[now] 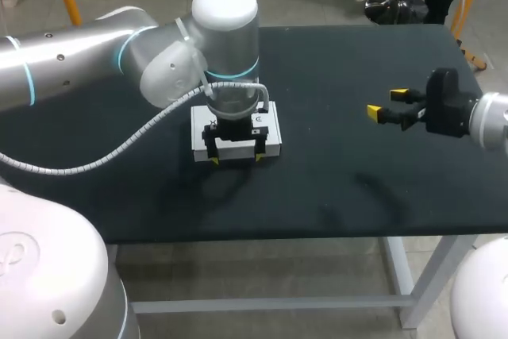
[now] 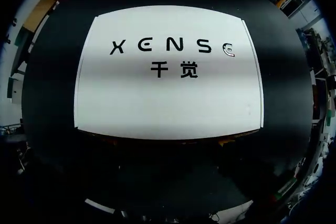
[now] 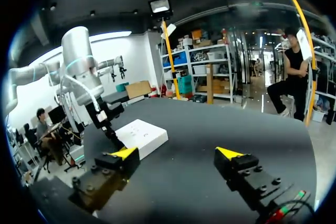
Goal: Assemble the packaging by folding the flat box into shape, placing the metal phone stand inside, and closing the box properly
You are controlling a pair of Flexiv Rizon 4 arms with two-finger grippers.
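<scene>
**Spotter:** What does the head view give you?

**Operator:** My left tool (image 1: 236,159) is down at the near edge of the white box (image 1: 236,134), left of middle on the counter (image 1: 357,188). Its yellow tips are spread with nothing pinched between them, so I read it as open. My right tool (image 1: 388,109) hangs over the counter's right side, well apart from the box, with its jaws spread and empty.

**Spotter:** And the left wrist view?

**Operator:** The box (image 2: 168,98) lies flat just ahead of the tool, printed face up and lid apparently down. I can't see the metal phone stand anywhere, and I can't tell whether it's inside.

**Spotter:** Right wrist?

**Operator:** The tips are wide apart around bare counter. The box (image 3: 140,136) sits far ahead, with my left arm (image 3: 79,61) standing over it.

**Spotter:** What worries you?

**Operator:** Nothing braces the box. If I push at that near edge, I'd expect it to skid away across the counter instead of seating the flap. If I press down too hard, the card could crease. A tip could also snag the lid's lip and lift it open when I raise the tool.
</scene>
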